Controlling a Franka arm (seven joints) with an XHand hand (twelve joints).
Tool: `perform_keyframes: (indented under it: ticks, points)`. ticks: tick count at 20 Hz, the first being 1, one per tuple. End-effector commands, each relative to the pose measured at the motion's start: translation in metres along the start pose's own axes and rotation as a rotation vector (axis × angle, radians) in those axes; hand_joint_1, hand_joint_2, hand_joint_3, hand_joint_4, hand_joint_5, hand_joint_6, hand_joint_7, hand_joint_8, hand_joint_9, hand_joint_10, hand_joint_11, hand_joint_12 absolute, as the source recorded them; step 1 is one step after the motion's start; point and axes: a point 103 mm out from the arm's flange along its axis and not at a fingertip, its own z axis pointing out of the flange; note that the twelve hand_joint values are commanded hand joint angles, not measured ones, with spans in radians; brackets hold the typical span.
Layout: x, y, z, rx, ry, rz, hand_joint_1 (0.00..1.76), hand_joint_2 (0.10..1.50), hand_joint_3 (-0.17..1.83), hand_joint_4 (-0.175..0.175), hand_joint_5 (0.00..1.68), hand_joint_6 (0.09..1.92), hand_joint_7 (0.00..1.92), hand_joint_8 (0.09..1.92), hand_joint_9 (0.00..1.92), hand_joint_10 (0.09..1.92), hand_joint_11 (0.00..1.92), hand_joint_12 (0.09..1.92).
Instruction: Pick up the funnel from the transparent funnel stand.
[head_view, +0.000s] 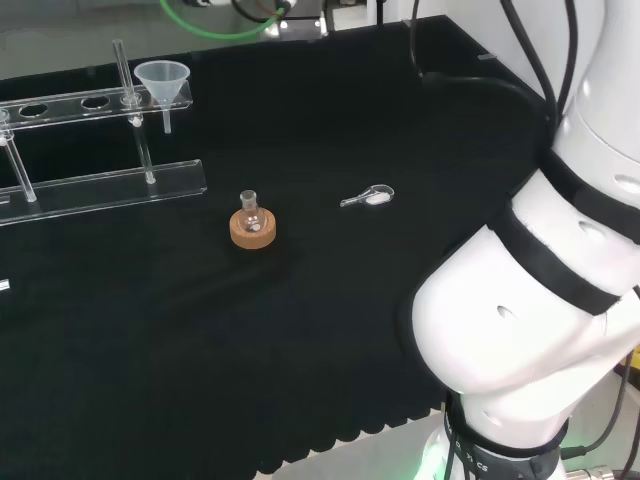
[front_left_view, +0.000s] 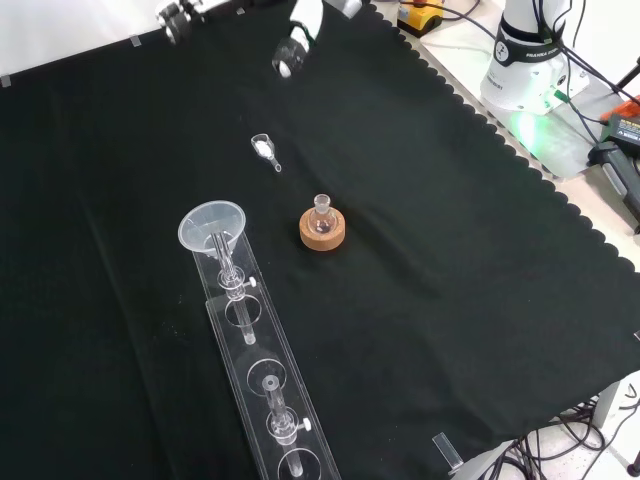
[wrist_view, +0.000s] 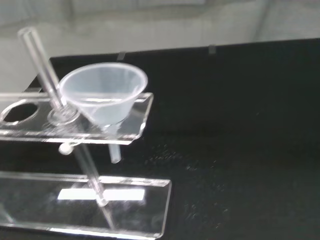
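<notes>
A clear plastic funnel (head_view: 163, 80) sits in the end hole of the transparent funnel stand (head_view: 100, 185), at the far left of the head view. The front view has the funnel (front_left_view: 212, 227) at the stand's (front_left_view: 265, 380) upper end, left of centre. Close in the wrist view, the funnel (wrist_view: 105, 97) hangs through the stand's top plate (wrist_view: 135, 125) with its stem pointing down. Part of the hand (front_left_view: 292, 42) shows at the top edge of the front view, well away from the funnel, its visible finger straight and holding nothing.
A small round flask on a cork ring (head_view: 251, 224) stands mid-cloth, beside the stand's funnel end (front_left_view: 323, 228). A small clear scoop (head_view: 368, 197) with white powder lies between the flask and the hand (front_left_view: 264, 148). The arm's white links (head_view: 540, 280) stand at the head view's right.
</notes>
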Motion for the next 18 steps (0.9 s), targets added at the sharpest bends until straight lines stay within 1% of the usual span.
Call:
perform_keyframes:
  ticks: [1, 5, 10, 14, 15, 18]
  points:
    - [0.035, 0.005, 0.023, 0.058, -0.02, -0.042, 0.21, 0.86, 0.09, 0.004, 0.0, 0.09, 0.0, 0.09, 0.0, 0.09, 0.0, 1.14]
    - [0.045, 0.015, 0.038, 0.085, -0.023, -0.052, 0.2, 0.86, 0.08, 0.004, 0.0, 0.09, 0.0, 0.09, 0.0, 0.09, 0.0, 1.13]
    - [0.058, 0.037, 0.057, 0.118, -0.027, -0.059, 0.2, 0.86, 0.07, 0.005, 0.0, 0.09, 0.0, 0.09, 0.0, 0.09, 0.0, 1.11]
    - [0.063, 0.049, 0.07, 0.141, -0.031, -0.061, 0.19, 0.85, 0.07, 0.006, 0.0, 0.09, 0.0, 0.09, 0.0, 0.09, 0.0, 1.09]
    - [0.067, 0.057, 0.075, 0.166, -0.032, -0.057, 0.19, 0.85, 0.07, 0.006, 0.0, 0.09, 0.0, 0.09, 0.0, 0.09, 0.0, 1.03]
    - [0.074, 0.067, 0.081, 0.206, -0.047, -0.061, 0.19, 0.86, 0.06, 0.01, 0.0, 0.09, 0.0, 0.09, 0.0, 0.09, 0.0, 0.79]
